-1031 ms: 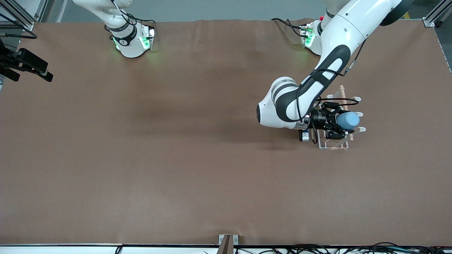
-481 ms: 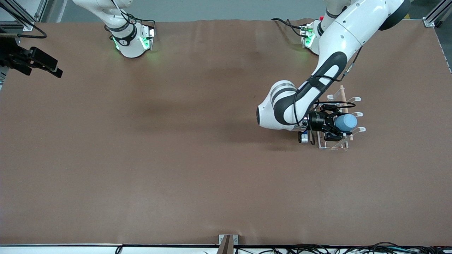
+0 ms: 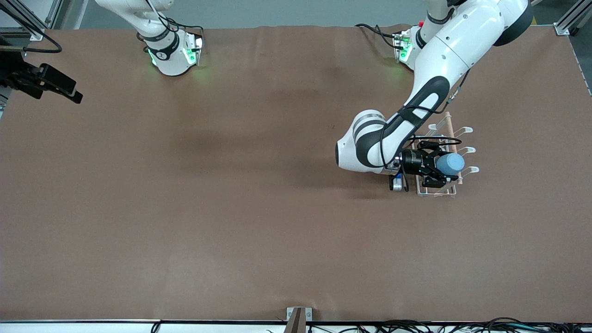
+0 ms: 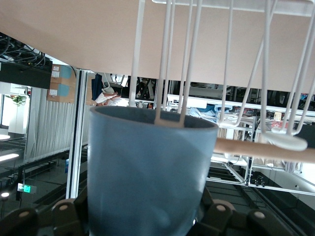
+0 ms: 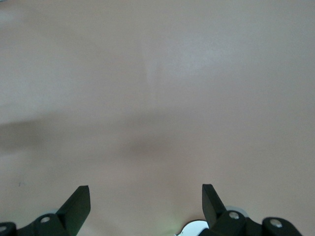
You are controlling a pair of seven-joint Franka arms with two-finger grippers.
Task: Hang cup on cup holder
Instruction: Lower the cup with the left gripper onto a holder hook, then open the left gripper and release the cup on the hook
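My left gripper [image 3: 442, 164] is shut on the light blue cup [image 3: 452, 163] and holds it upside down just over the white wire cup holder [image 3: 466, 130], among the prongs at the end nearer the front camera. In the left wrist view the cup [image 4: 147, 167] fills the middle. Two white wires of the holder [image 4: 167, 49] run to its wide rim. I cannot tell whether a prong is inside it. The wooden rod [image 4: 266, 150] passes beside the cup. My right gripper [image 3: 74, 95] is open and empty in the air at the right arm's end of the table.
The brown table cover [image 3: 231, 208] is bare around the holder. The right wrist view shows only that cover under the open right gripper [image 5: 145, 196]. A small metal bracket [image 3: 299, 316] sits at the table edge nearest the front camera.
My left gripper has sunk a little with the cup toward the holder's prongs. My right gripper has shifted slightly in over the table's end.
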